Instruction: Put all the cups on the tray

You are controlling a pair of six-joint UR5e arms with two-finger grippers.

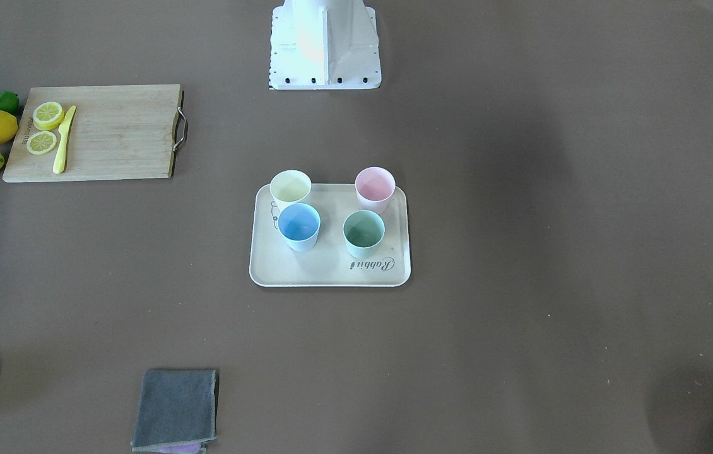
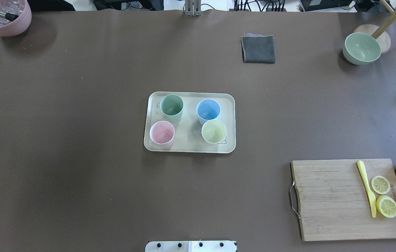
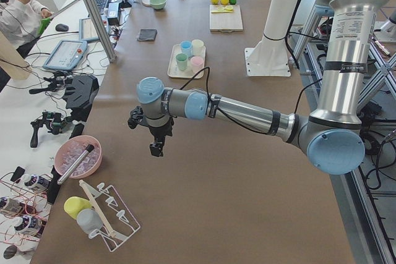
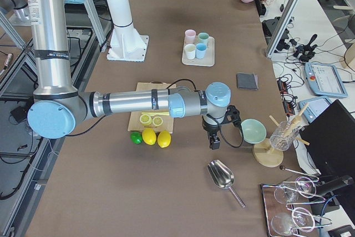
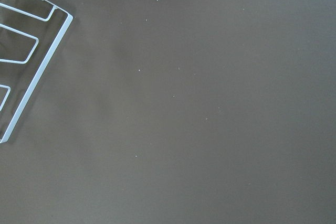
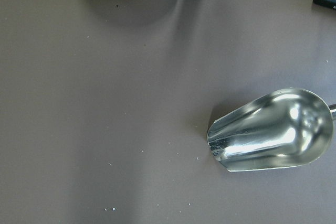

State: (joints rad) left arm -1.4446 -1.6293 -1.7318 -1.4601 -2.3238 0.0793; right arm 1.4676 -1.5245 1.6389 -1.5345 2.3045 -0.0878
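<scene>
The cream tray (image 1: 331, 272) with the "Rabbit" script lies at the table's middle, also in the overhead view (image 2: 189, 141). All four cups stand upright on it: pale yellow (image 1: 290, 187), pale pink (image 1: 375, 186), light blue (image 1: 299, 224), mint green (image 1: 363, 231). My left gripper (image 3: 154, 147) hangs over bare table far from the tray, near the pink pot; I cannot tell if it is open or shut. My right gripper (image 4: 215, 143) hangs near the sage bowl and metal scoop; I cannot tell its state either. Neither holds anything that I can see.
A wooden cutting board (image 2: 338, 199) carries lemon slices and a yellow knife, with lemons beside it. A grey cloth (image 2: 258, 49), a sage bowl (image 2: 362, 48), a pink ribbed pot (image 2: 7, 17), a metal scoop (image 6: 273, 129) and a wire rack (image 5: 23, 61) are around the table's edges.
</scene>
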